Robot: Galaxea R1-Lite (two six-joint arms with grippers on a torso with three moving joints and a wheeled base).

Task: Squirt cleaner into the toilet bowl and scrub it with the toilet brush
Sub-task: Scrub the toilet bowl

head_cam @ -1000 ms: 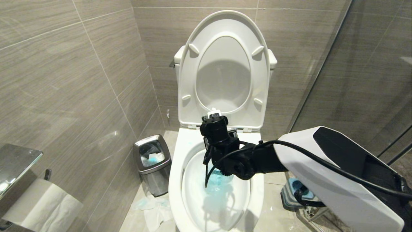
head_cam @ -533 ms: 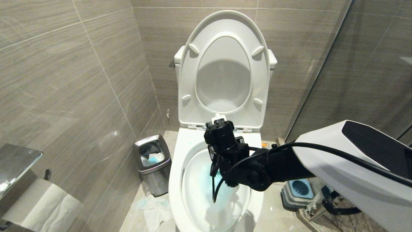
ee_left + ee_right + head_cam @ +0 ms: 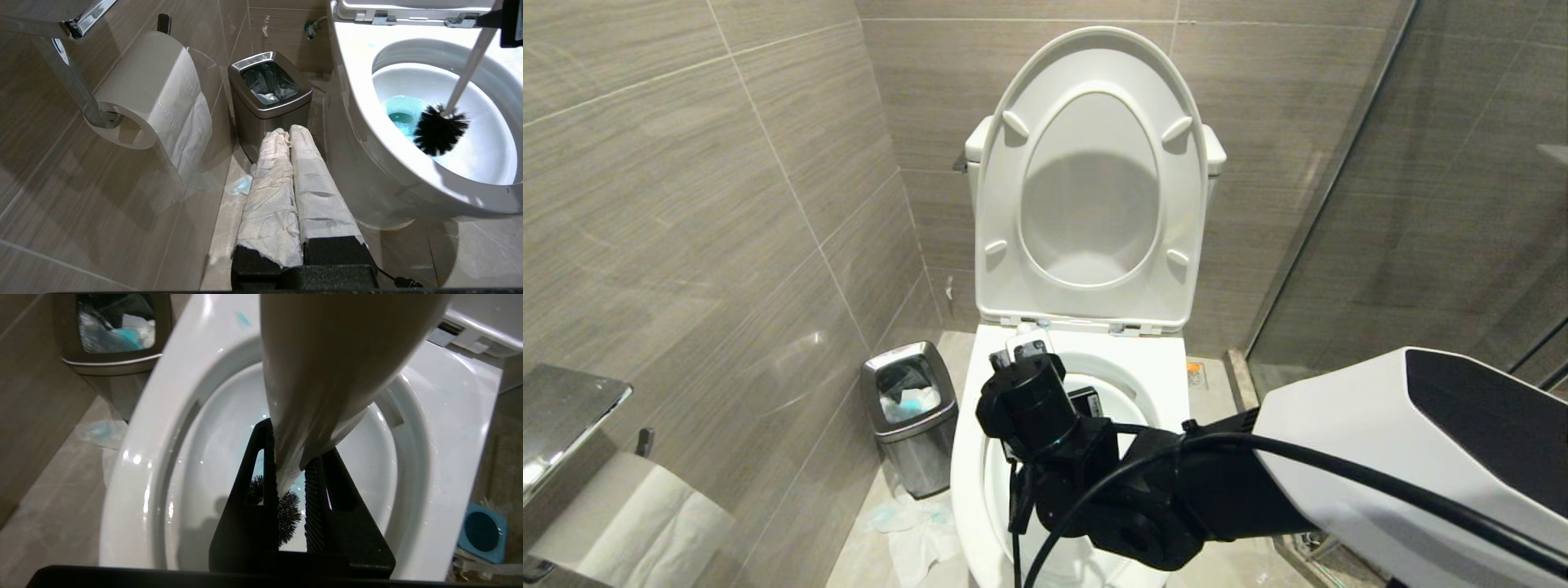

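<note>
The toilet bowl (image 3: 968, 457) stands with seat and lid raised. My right gripper (image 3: 294, 446) hangs over the bowl's near left part, pointing down, shut on the toilet brush's white handle (image 3: 327, 367). The handle's rounded tip (image 3: 1029, 343) sticks up above the wrist. The black bristle head (image 3: 440, 130) sits low inside the bowl against its wall, beside the aqua water tinted by cleaner (image 3: 398, 116). A pale blue smear (image 3: 244, 319) marks the rim. My left gripper (image 3: 290, 132), wrapped in white paper, stays shut and empty, low beside the toilet.
A small steel bin (image 3: 909, 408) stands on the floor left of the toilet, with crumpled tissue (image 3: 915, 527) in front of it. A toilet paper roll (image 3: 151, 90) hangs on the left wall. The blue brush holder (image 3: 482, 531) sits at the toilet's right. Glass panel (image 3: 1421, 204) on the right.
My right arm has swung from the back of the bowl toward its near left side, carrying the brush. The arm now covers the holder in the head view.
</note>
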